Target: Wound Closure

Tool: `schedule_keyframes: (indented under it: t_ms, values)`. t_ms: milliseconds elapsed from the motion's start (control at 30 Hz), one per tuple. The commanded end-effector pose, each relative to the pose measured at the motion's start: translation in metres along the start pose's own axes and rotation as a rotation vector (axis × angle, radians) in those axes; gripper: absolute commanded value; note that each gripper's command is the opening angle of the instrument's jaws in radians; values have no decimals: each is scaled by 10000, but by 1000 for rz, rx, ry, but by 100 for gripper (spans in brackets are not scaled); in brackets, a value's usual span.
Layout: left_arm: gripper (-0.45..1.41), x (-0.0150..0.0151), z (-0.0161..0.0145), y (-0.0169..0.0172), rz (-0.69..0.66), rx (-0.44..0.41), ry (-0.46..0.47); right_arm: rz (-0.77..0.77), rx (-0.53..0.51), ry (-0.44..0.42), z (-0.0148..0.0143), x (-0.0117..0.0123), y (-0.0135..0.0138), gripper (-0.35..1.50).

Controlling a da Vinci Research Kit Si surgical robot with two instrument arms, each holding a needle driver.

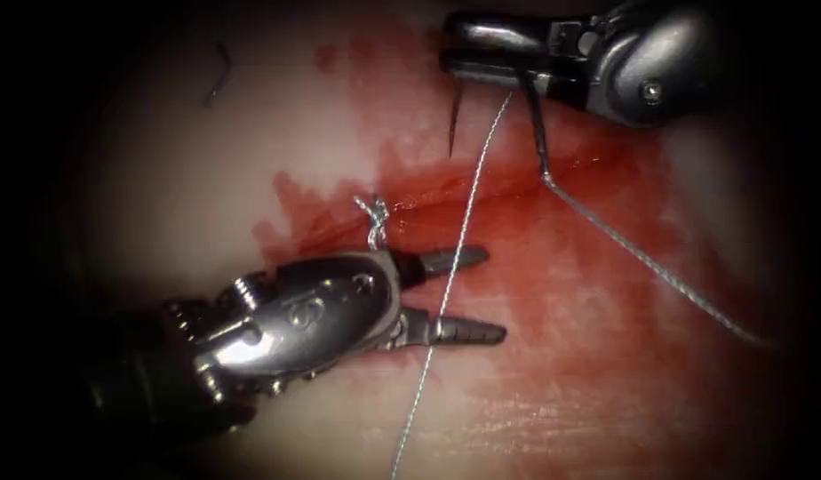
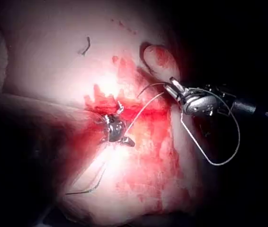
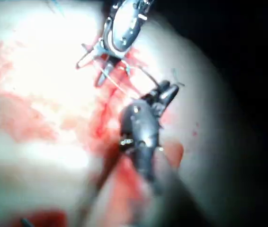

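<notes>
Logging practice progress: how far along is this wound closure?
Done: one knot sits on the cut near its left end. In hand: the right end effector holds the needle clear of the tissue; the left end effector stands open around the thread, holding nothing. Left: the cut right of the knot still gapes.

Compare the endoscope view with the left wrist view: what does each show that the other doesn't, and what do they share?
Endoscope view: the left tool with jaws open, holding nothing, the thread crossing between them; the right tool shut on the needle mid-curve, above the tissue, not in it. Left wrist view: a wide loop of thread trailing from the needle's tail. Shared: both tools, the knot, a cut end of thread, red fluid.
</notes>
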Motion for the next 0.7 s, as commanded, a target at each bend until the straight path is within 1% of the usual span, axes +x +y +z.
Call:
schedule_keyframes:
  t_ms: [33, 100, 300, 467, 700]
  values:
    - [54, 1, 8, -4, 2, -3, 4, -4, -2, 3, 10, -7, -2, -35]
    - [54, 0, 8, -5, -3, -4, 4, -5, -4, 5, 10, -8, -2, -35]
    - [54, -1, 9, -4, -3, -7, 4, -11, -10, 11, 13, -1, 1, -35]
    - [54, -1, 9, -4, -14, -10, -1, -19, -10, 6, 12, -4, 0, -35]
    - [54, -2, 10, -2, -14, -18, 0, -33, -5, 3, 12, -6, -8, -35]
